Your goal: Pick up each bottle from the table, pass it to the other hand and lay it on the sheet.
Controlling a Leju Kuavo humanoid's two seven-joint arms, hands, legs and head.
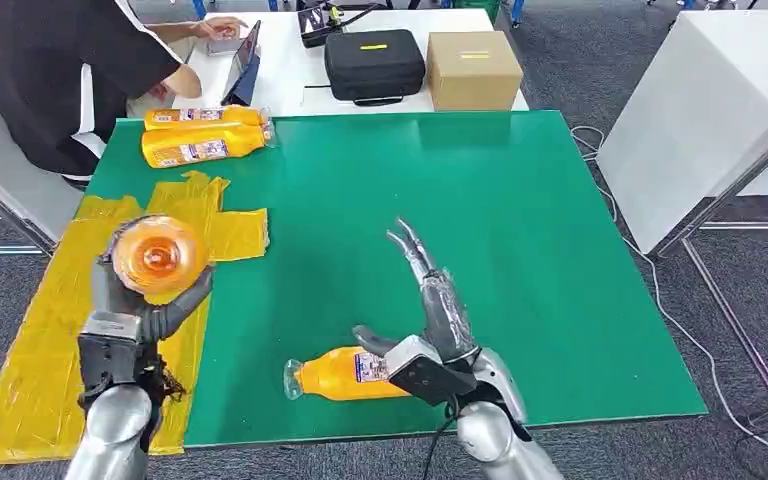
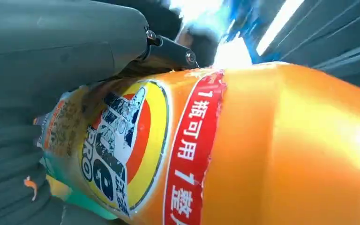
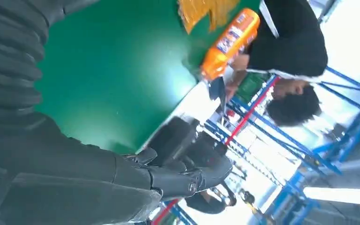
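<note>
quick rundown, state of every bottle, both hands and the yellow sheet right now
left robot hand: grips a bottle, raised over the sheet
held bottle: tilted, base toward the head camera
right robot hand: open, fingers apart, holding nothing
near bottle: lying on the green table by the right robot hand
two far bottles: lying side by side
yellow sheet: spread, wrinkled

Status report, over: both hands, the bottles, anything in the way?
Left hand grips orange bottle over yellow sheet. Right hand open above lying bottle. Nothing blocking.
</note>
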